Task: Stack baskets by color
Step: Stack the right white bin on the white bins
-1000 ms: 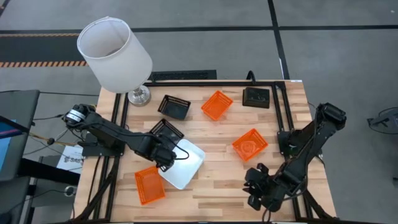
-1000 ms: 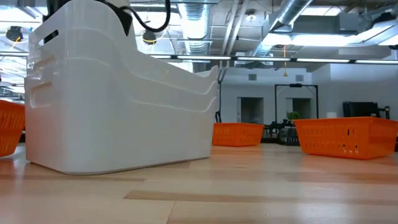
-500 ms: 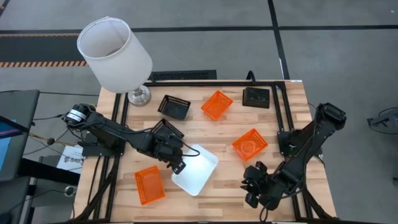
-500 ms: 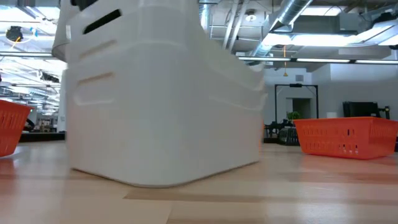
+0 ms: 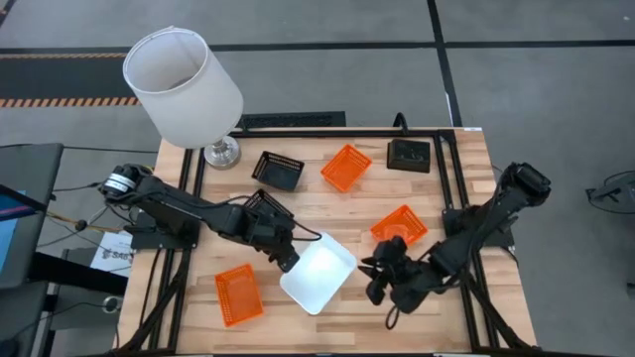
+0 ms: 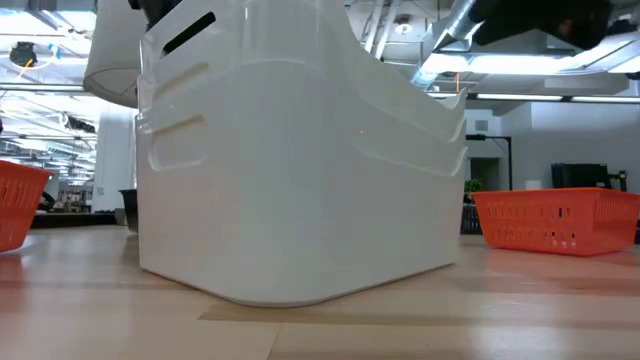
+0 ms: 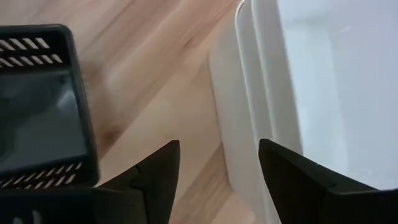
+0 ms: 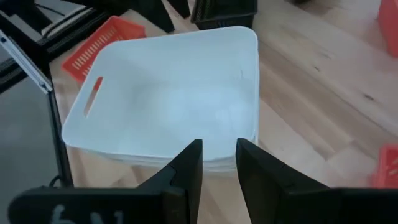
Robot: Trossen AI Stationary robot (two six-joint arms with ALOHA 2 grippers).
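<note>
While the high view shows the white baskets (image 5: pixel 317 275) stacked on the worktop (image 5: pixel 347 213), left claw (image 5: pixel 289 260) touches their corner, right claw (image 5: pixel 378 281) just beside. Left wrist: fingers (image 7: pixel 155 171) parted, straddling the rim. Right wrist: fingers (image 8: pixel 186 165) slightly apart, holding nothing.

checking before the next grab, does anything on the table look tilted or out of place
The white basket stack looks askew: in the low view it sits flat on the table, turned corner-on. The left gripper is at its edge, jaws open; the right gripper faces it, open. The lamp is the one non-basket item.
</note>
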